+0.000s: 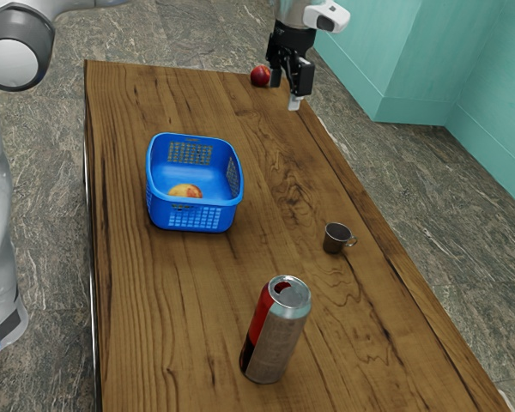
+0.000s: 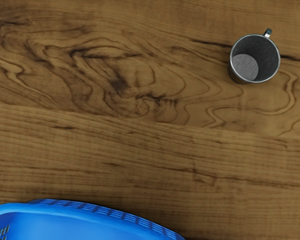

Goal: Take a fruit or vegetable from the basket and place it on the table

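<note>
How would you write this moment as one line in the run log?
gripper: open, empty | red fruit: on table, far end | blue basket: one fruit inside | mug, can: upright

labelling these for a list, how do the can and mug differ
The can is tall; the mug is short. The can is part red, part silvery grey; the mug is plain dark metal. The mug has a handle; the can has none. Both stand upright on the table.
</note>
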